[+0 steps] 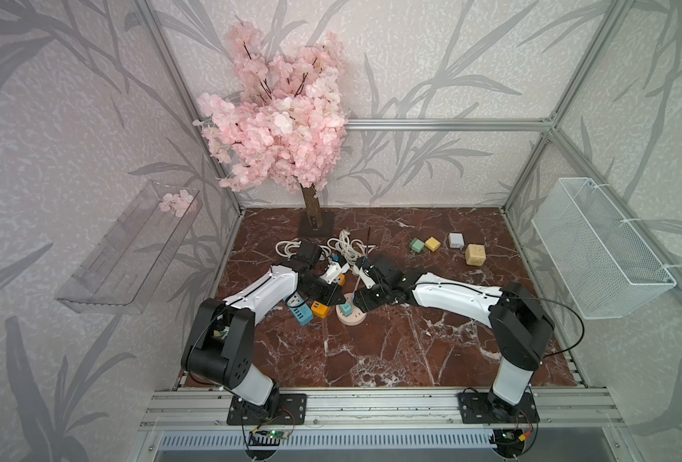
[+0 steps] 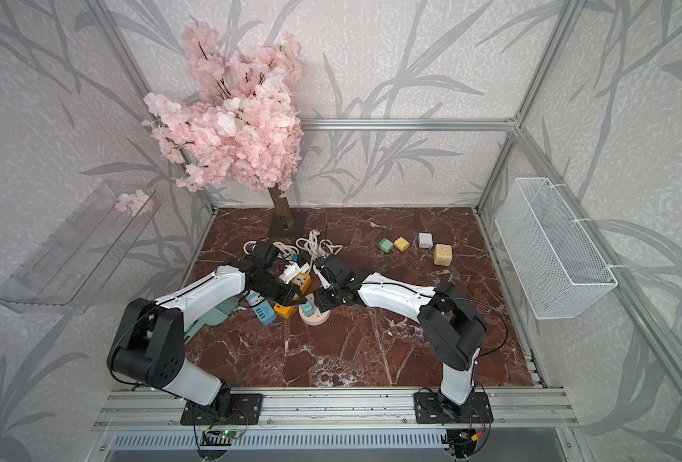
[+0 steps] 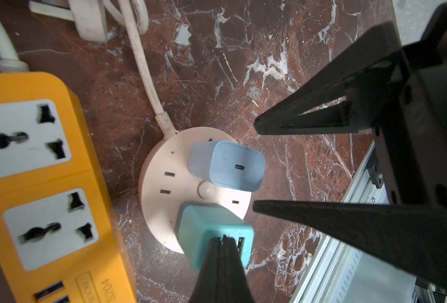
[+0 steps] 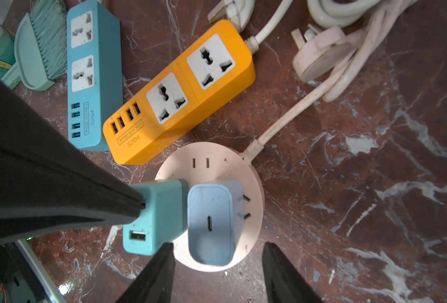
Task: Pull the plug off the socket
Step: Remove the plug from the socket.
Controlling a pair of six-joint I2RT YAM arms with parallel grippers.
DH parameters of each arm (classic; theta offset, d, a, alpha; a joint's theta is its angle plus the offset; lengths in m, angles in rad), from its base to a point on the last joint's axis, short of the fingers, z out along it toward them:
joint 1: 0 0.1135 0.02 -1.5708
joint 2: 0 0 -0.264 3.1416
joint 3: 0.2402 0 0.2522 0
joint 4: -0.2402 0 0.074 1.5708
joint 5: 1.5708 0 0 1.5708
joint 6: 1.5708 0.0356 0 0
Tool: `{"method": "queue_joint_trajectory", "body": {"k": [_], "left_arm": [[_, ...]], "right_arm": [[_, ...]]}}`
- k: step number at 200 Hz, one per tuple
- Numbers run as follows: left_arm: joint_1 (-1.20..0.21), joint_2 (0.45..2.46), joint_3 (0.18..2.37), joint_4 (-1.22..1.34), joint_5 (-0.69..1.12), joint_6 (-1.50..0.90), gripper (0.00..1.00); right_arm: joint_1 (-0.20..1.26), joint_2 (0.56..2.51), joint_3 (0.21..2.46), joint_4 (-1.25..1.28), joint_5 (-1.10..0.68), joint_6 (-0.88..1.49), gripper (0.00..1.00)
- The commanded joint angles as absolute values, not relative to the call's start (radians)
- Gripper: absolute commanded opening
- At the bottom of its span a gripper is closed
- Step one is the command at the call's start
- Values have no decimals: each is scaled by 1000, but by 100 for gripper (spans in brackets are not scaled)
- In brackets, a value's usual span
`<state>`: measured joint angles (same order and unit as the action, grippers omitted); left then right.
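A round pink socket [image 4: 217,162] lies on the marble floor [image 1: 371,352], and it shows in both top views [image 2: 314,319]. Two plugs stand in it: a teal USB plug [image 4: 159,217] and a light blue one [image 4: 212,223]. My left gripper [image 3: 223,238] is shut, its joined tips resting on the top face of the teal plug [image 3: 204,228] without holding it. My right gripper [image 4: 218,245] is open and hovers just above the socket. Its two fingers straddle the light blue plug [image 3: 227,165] and stand apart from it.
An orange power strip [image 4: 180,91] and a blue one [image 4: 86,78] lie close beside the socket, with a teal brush [image 4: 41,47] and white cables [image 4: 335,52] beyond. Small cubes [image 1: 431,243] sit at the back right. A blossom tree [image 1: 311,212] stands at the back.
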<state>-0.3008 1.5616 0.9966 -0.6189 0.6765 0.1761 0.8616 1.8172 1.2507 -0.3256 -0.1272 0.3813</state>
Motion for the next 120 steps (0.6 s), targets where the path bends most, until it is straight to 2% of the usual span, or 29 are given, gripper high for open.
{"method": "queue_joint_trajectory", "body": {"k": [1, 35, 76, 120], "left_arm": [[-296, 1577, 965, -666, 644, 192, 0], [-295, 1577, 963, -664, 646, 191, 0], [-292, 1577, 962, -663, 644, 191, 0], [-290, 1583, 955, -659, 638, 192, 0]], "right_arm": [[867, 1848, 1279, -339, -104, 368, 55], [867, 1871, 1299, -333, -98, 365, 50], [870, 1903, 1322, -343, -101, 362, 50], [883, 1902, 1308, -320, -82, 368, 41]]}}
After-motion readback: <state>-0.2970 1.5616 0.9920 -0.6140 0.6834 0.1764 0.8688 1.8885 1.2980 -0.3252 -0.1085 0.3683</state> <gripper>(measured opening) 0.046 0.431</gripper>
